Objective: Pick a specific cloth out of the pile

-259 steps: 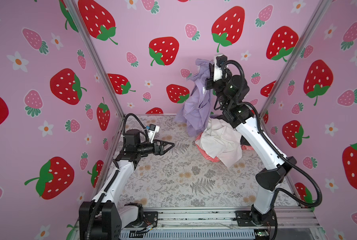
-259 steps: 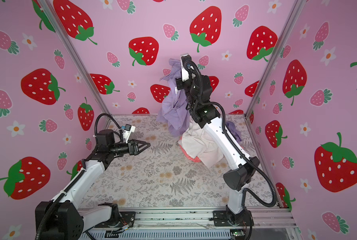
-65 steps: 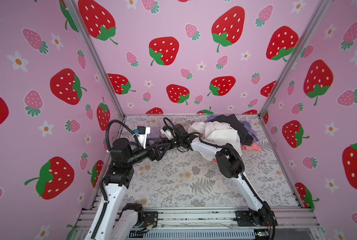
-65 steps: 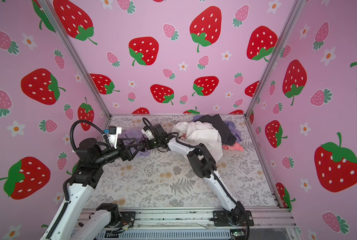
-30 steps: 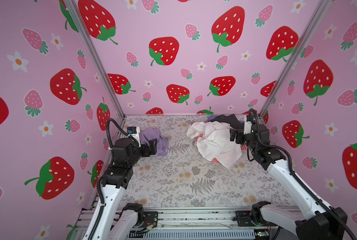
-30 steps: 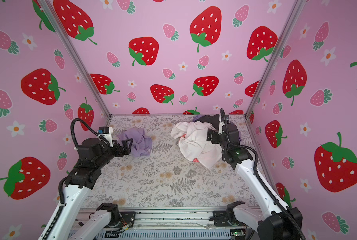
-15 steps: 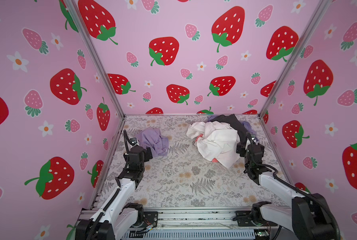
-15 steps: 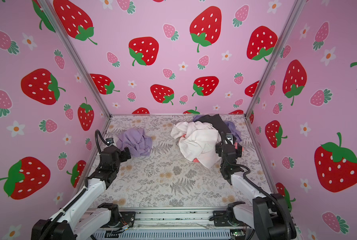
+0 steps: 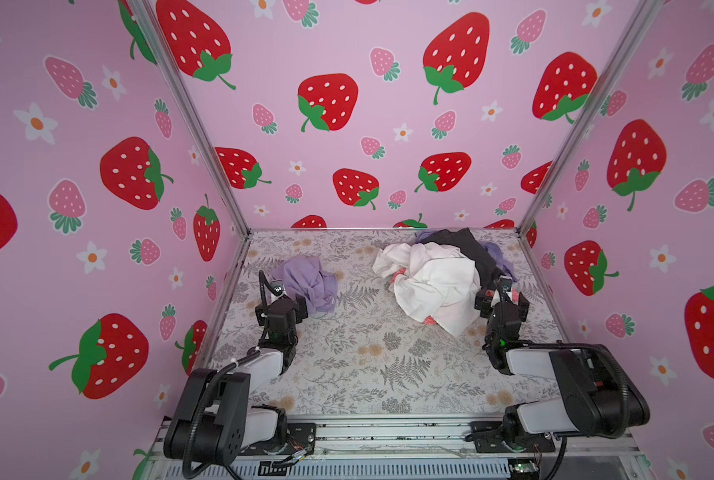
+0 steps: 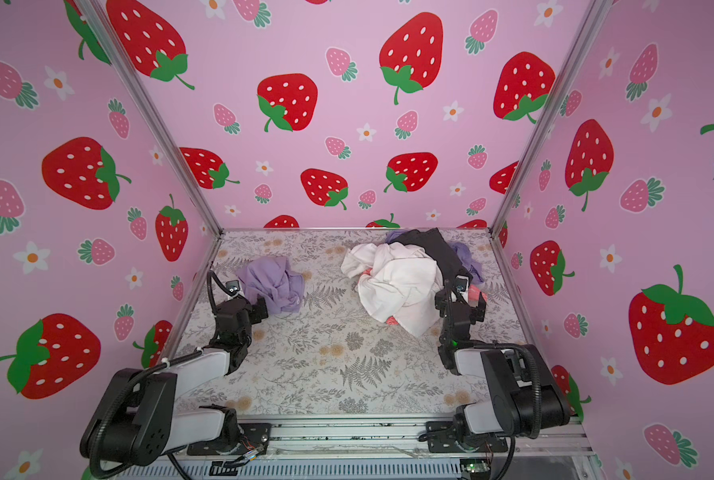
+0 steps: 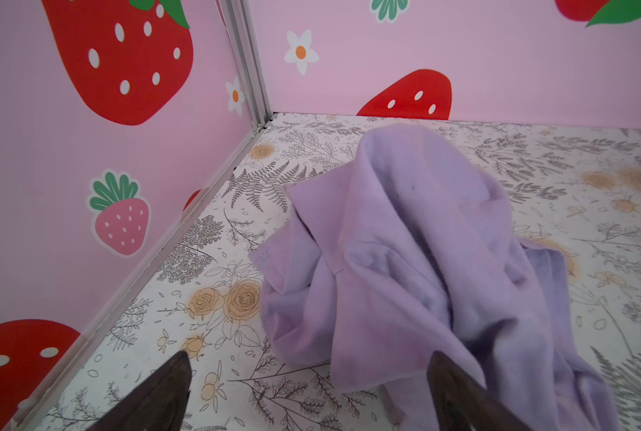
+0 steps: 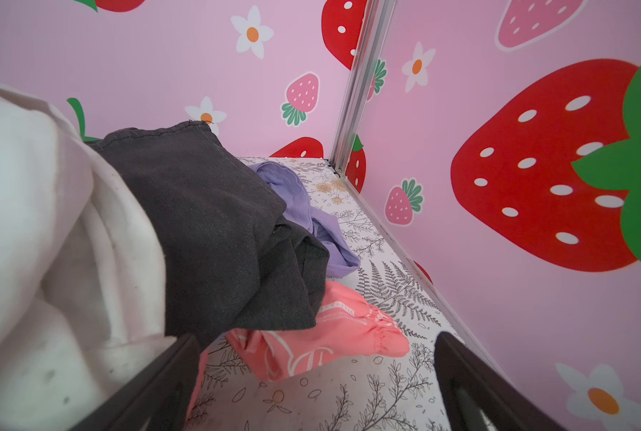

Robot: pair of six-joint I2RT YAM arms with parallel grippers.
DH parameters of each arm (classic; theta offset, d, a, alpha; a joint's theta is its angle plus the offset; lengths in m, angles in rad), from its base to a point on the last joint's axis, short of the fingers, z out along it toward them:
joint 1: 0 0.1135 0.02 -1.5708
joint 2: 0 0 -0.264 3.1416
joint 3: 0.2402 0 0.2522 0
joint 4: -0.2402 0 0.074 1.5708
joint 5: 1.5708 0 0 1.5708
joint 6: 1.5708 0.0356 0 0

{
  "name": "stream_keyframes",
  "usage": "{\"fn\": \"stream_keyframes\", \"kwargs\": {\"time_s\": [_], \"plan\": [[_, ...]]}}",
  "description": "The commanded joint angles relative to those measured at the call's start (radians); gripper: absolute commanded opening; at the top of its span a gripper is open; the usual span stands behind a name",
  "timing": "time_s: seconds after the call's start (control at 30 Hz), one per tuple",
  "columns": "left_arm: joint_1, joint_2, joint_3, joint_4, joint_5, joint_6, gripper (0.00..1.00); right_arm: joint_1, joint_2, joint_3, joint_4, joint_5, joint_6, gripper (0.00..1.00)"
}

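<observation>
— Where did we find the cloth [image 9: 307, 284]?

— Alone on the left of the table [image 9: 368, 361], well apart from the pile [image 9: 430, 278] at the far right. Our left gripper [image 11: 309, 373] stood spread, the cloth's near edge just between its jaws. Our right gripper [image 12: 317, 345] was spread too, pinching nothing.

— What worried us?

— We judged a careless left-arm move could snag that edge and drag the cloth. Closing the right would have taken the coral-pink cloth [image 12: 322, 336].

— And the views?

— The right wrist view showed that coral-pink cloth between the jaws. Both top views showed the gap.
</observation>
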Motion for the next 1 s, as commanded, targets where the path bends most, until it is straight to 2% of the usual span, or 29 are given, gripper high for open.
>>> {"fn": "stream_keyframes", "kwargs": {"time_s": [0.0, 0.1, 0.4, 0.53, 0.6, 0.7, 0.77, 0.97], "plan": [[0.004, 0.063, -0.024, 0.209, 0.018, 0.01, 0.99, -0.009, 0.045, -0.031, 0.151, 0.029, -0.008, 1.0], [0.007, 0.082, -0.032, 0.241, 0.024, 0.006, 0.99, -0.012, 0.076, -0.059, 0.242, 0.015, -0.014, 1.0], [0.023, 0.199, -0.015, 0.321, 0.153, 0.042, 0.99, -0.041, 0.075, -0.037, 0.177, -0.103, -0.012, 0.99], [0.044, 0.19, 0.011, 0.25, 0.187, 0.025, 0.99, -0.088, 0.09, -0.01, 0.128, -0.237, 0.003, 1.0], [0.065, 0.191, 0.038, 0.196, 0.215, 0.012, 0.99, -0.12, 0.118, -0.02, 0.165, -0.311, 0.015, 1.0], [0.09, 0.198, 0.092, 0.1, 0.255, -0.005, 0.99, -0.127, 0.113, -0.015, 0.145, -0.327, 0.016, 1.0], [0.094, 0.195, 0.094, 0.094, 0.268, -0.005, 0.99, -0.136, 0.126, -0.018, 0.164, -0.397, -0.001, 1.0], [0.096, 0.196, 0.095, 0.094, 0.266, -0.005, 0.99, -0.141, 0.119, -0.019, 0.153, -0.407, -0.002, 1.0]]}}
